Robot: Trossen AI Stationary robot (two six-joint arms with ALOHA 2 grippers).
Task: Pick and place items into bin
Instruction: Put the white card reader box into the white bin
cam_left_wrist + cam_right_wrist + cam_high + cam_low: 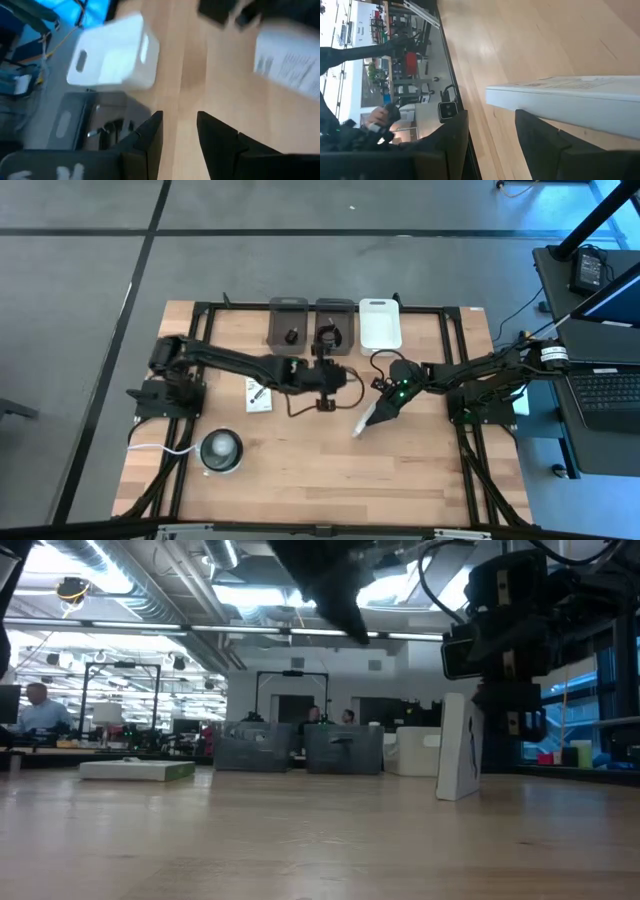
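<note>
One packet [366,418] stands on edge in right gripper [383,406]

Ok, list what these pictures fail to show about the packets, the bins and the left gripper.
- Print on the flat packet: too small in the high view.
- Held packet: its far end is cut off by the right wrist picture's edge; the right gripper hides part of it from above.
- White bin: blurred in the left wrist view.
- Left gripper: open and holding nothing.
</note>
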